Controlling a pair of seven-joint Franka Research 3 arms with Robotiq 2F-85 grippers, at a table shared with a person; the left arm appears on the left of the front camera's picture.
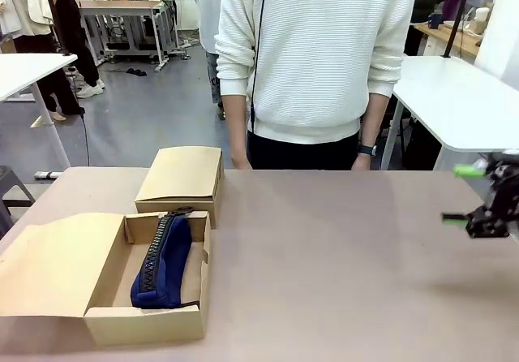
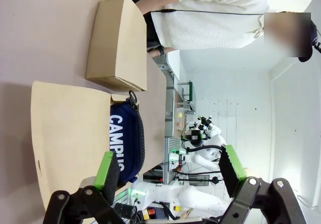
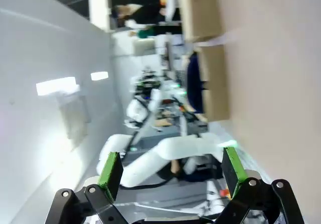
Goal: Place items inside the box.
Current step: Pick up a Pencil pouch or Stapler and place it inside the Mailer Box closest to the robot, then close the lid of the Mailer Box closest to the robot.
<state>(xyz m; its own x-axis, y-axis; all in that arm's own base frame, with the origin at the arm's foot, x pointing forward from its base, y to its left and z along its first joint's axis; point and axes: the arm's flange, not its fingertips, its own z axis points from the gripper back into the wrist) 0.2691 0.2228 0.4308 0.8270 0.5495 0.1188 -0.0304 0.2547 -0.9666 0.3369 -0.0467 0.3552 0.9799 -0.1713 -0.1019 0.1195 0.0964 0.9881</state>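
The open box (image 1: 146, 313) sits at the near left corner of the worktop (image 1: 340, 256). The navy pouch (image 1: 162, 265) already lies inside it. A closed box (image 1: 180, 175) stands just behind, touching it. The right claw (image 1: 469, 193) hangs over the right edge of the worktop, spread wide and holding nothing. The left claw (image 2: 170, 176) is spread wide and empty too, off to the side of the open box. I think the next thing must come from the person (image 1: 312, 62) before a claw can grab it.
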